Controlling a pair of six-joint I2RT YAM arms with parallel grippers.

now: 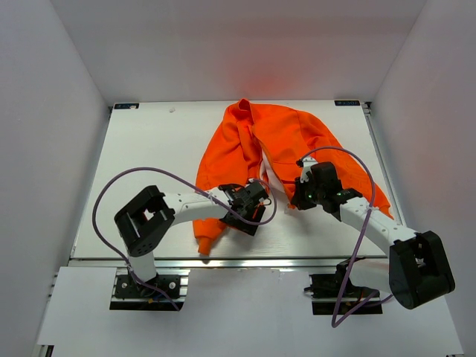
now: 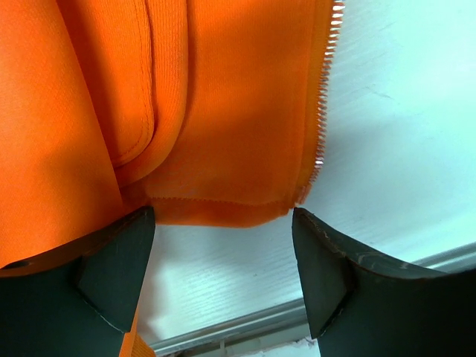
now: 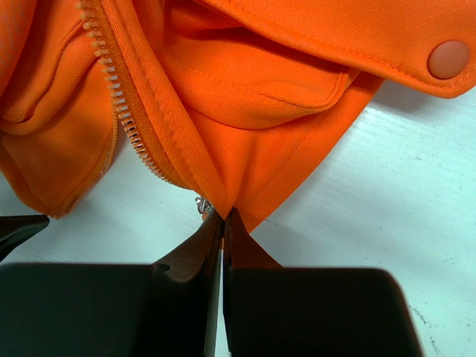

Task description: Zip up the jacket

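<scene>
While the jacket [image 1: 290, 141] is lying open on the tabletop [image 1: 149, 149], zipping is not yet beginning | right end effector [image 3: 223, 223] is pinching its hem by the zipper [image 3: 123, 111] | left end effector [image 2: 222, 227] is hovering apart.

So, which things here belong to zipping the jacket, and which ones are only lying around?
Belong to the job:
- jacket
- its zipper, not yet closed
- left gripper, open at the jacket's lower edge
- right gripper, shut on the jacket's bottom corner

Not part of it:
- table
- purple cables on the arms
</scene>
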